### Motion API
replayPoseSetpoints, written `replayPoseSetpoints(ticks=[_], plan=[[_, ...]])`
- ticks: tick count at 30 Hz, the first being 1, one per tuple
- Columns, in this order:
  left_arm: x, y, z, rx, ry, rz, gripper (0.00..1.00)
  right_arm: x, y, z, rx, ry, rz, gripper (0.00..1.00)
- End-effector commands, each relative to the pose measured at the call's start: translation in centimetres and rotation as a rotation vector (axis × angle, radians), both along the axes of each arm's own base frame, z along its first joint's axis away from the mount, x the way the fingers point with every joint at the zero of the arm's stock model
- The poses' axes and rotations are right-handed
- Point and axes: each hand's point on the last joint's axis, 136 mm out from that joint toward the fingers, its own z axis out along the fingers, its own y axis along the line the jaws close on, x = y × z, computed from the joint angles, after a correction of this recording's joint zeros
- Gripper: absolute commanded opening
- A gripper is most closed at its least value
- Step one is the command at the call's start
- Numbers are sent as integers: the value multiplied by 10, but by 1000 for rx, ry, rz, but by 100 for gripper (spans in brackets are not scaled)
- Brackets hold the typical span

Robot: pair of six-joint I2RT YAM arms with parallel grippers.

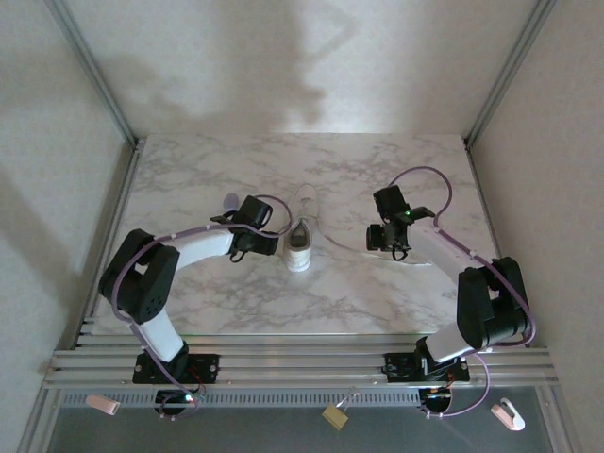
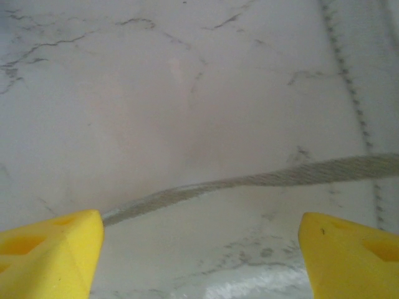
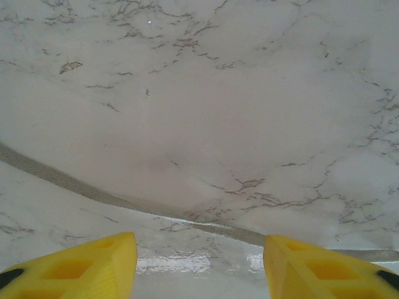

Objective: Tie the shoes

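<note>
The white sneaker [image 1: 301, 236] stands mid-table with its dark grey opening facing up. One white lace [image 1: 342, 243] trails right along the marble toward my right gripper [image 1: 381, 238]. My left gripper [image 1: 268, 242] sits low just left of the shoe. In the left wrist view the lace [image 2: 262, 179] lies flat on the marble, running from the left yellow finger [image 2: 53, 252] to the right edge; the gripper [image 2: 199, 252] is open and close over the table. In the right wrist view the other lace [image 3: 81, 187] crosses diagonally ahead of the open gripper [image 3: 199, 268], just beyond its yellow fingers [image 3: 324, 271].
A small round purple object [image 1: 231, 203] lies behind the left arm. Aluminium frame posts stand at the table's back corners [image 1: 132, 142]. A padlock [image 1: 335, 415] hangs off the front rail below the table edge.
</note>
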Motion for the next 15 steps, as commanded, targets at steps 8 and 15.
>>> replayPoseSetpoints(ticks=[8,15], plan=[[12,11,-3,128,-15,3,80,3,4,3,18,0,-4,57],[19,1,-10,130,-12,-29,76,2,5,4,27,-4,-9,56]])
